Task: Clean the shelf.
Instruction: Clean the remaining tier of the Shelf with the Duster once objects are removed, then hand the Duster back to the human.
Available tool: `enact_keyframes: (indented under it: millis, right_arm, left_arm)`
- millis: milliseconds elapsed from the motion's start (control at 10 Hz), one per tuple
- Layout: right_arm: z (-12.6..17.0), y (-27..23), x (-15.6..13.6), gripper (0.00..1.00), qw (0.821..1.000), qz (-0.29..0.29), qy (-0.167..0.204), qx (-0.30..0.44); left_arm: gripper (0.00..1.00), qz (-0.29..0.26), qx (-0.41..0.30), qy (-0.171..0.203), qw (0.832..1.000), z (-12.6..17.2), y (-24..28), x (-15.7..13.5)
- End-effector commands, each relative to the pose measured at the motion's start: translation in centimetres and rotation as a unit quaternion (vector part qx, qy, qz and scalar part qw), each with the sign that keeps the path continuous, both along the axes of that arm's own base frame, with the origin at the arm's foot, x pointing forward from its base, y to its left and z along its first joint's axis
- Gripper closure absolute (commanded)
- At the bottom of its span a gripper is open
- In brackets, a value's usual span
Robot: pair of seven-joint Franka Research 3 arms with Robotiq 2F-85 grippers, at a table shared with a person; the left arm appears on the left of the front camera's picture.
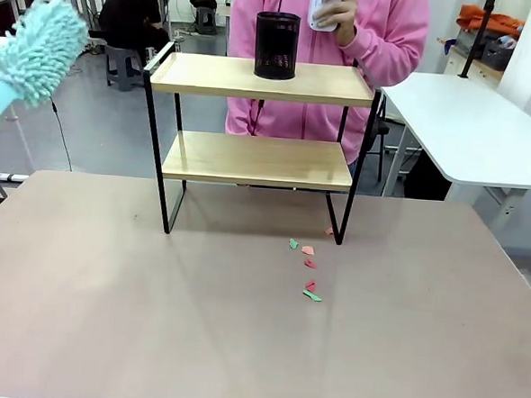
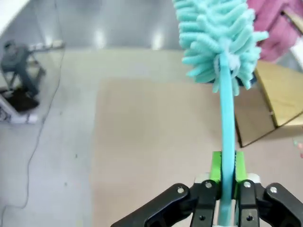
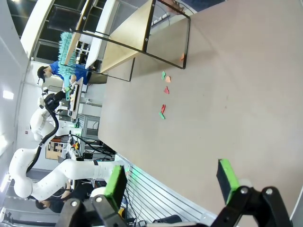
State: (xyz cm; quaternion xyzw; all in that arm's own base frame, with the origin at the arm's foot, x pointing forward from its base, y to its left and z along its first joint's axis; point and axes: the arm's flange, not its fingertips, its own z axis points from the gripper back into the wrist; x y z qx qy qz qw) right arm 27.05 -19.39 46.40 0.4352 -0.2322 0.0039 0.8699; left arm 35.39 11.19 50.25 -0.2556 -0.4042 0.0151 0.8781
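Note:
The shelf (image 1: 264,79) stands at the table's far middle, two light wooden boards on a black frame. It also appears in the left wrist view as the shelf (image 2: 280,92) and in the right wrist view as the shelf (image 3: 127,34). My left gripper (image 2: 226,191) is shut on the thin handle of a teal fluffy duster (image 2: 218,35). The duster (image 1: 35,51) is held up at the left, apart from the shelf. My right gripper (image 3: 171,182) is open over bare table with nothing between its fingers.
A black mesh cup (image 1: 277,45) stands on the top board. Behind the shelf a person in pink holds a white object (image 1: 322,6). Small red and green paper scraps (image 1: 307,266) lie on the table (image 1: 106,306) in front of the shelf's right leg. A white side table (image 1: 468,126) stands at the right.

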Motion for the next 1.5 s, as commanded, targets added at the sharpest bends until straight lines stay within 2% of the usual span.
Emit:
enact_keyframes:
  millis: [0,100,1400]
  right_arm:
    - [0.0,0.1,0.2,0.00,1.000,0.004,-0.017,0.007]
    - [0.0,0.1,0.2,0.00,1.000,0.004,-0.017,0.007]
    - [0.0,0.1,0.2,0.00,1.000,0.004,-0.017,0.007]
  left_arm:
    - [0.87,-0.014,0.023,0.098,0.995,-4.0,-5.2,-5.0]
    - [0.87,0.000,0.000,0.000,1.000,0.0,0.0,0.0]
    - [0.87,0.000,0.000,0.000,1.000,0.0,0.0,0.0]
